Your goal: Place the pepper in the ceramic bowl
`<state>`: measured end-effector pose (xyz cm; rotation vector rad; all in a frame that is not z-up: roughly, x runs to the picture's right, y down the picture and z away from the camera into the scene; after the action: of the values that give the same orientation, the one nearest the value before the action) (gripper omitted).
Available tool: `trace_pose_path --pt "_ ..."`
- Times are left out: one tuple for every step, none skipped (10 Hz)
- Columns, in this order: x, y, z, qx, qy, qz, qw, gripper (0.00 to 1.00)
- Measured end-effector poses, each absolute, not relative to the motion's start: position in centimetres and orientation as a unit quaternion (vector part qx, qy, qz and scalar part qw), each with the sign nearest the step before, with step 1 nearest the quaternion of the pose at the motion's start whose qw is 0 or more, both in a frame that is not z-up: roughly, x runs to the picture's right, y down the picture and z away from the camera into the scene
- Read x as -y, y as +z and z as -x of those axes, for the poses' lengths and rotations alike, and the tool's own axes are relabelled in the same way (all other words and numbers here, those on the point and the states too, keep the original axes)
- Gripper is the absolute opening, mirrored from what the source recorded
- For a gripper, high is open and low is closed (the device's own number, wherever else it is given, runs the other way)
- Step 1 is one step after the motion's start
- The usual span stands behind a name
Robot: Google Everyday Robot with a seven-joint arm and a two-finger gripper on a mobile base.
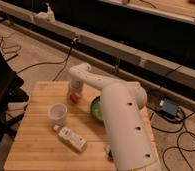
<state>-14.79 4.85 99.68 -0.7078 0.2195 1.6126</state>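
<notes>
Landmark: round, glossy dark-green ceramic bowl (95,109) with a lighter green inside, on the light wooden slatted table (36,150). Its right part is hidden behind the arm.
Arm: thick white robot arm (123,125), rising from the near right, passing over the bowl's right side and bending down just beyond the bowl's left rim.
Gripper: two-finger gripper (75,94), pointed down at the table just left of the bowl and a little farther back. It is not over the bowl.
Grip state: cannot tell whether it is closed on the pepper or merely at it.
Pepper: small tapered orange-red pepper (73,98), right at the gripper's tip, just left of the bowl and outside its rim. It looks low, near the table top.
Bowl contents: the visible part shows no pepper.
Other items: small translucent white cup (57,113), upright, farther left of the bowl than the pepper; white oblong bottle (72,139) lying on its side, nearer the camera than the bowl and to its left.
Done (judged): gripper brought to the pepper.
Left (judged): confirm the hold, lift, carry the short way right over the bowl's rim, release inside.
Progress (judged): early to middle; placing not yet done.
</notes>
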Motion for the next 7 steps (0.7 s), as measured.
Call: trace_pose_path --pt "-4.9 99.8 14.6 -0.097 0.704 0.308 0.633 0.15" --pt "-5.0 99.8 14.4 -0.099 0.703 0.307 0.634 0.06" --pt "-4.8 99.7 14.2 -0.099 0.702 0.304 0.636 0.01" --pt "-4.5 99.5 14.1 -0.098 0.702 0.302 0.637 0.0" --pt "-3.8 99.1 13.9 -0.096 0.704 0.296 0.639 0.0" --pt "-2.1 98.2 12.9 -0.087 0.709 0.281 0.641 0.0" --pt "-0.7 97.2 11.9 -0.081 0.713 0.271 0.642 0.0"
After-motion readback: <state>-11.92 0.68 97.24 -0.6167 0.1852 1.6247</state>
